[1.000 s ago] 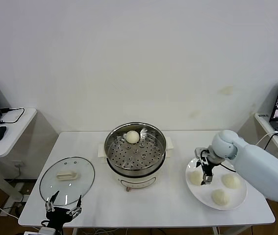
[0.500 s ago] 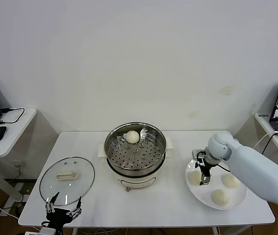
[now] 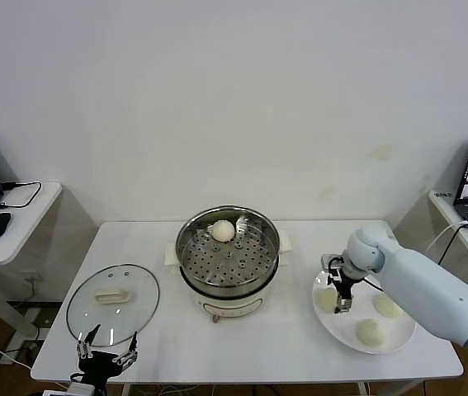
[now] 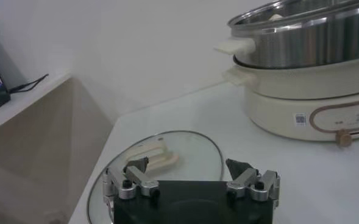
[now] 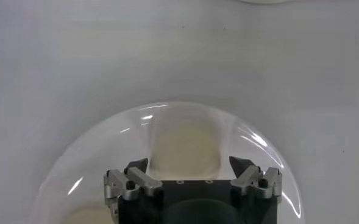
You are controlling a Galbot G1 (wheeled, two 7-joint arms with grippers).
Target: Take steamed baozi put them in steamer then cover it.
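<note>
Over the past second the right gripper (image 3: 337, 285) has slid a little toward the left of the frame along the white plate (image 3: 399, 337) and now hangs directly above the leftmost baozi (image 3: 327, 300), its fingers (image 5: 136, 167) spread wide on either side of that bun (image 5: 184, 148) in the right wrist view, not yet touching it as far as can be told. Two more baozi lie on the same plate at the lower right of the head view, one near the front rim (image 3: 371, 332) and one toward the right (image 3: 386, 306), partly hidden behind the arm. A fourth baozi (image 3: 223, 231) sits on the perforated tray at the back of the steamer (image 3: 228, 257), which stands uncovered at the centre of the white table (image 3: 167, 326). Toward the lower left, the glass lid (image 3: 113, 303) lies flat on the table with its cream handle up, well apart from the steamer. Just below it, at the table's front edge, the left gripper (image 3: 106, 348) waits with its fingers (image 4: 135, 165) spread apart, holding nothing, the lid (image 4: 191, 159) in front of it.
</note>
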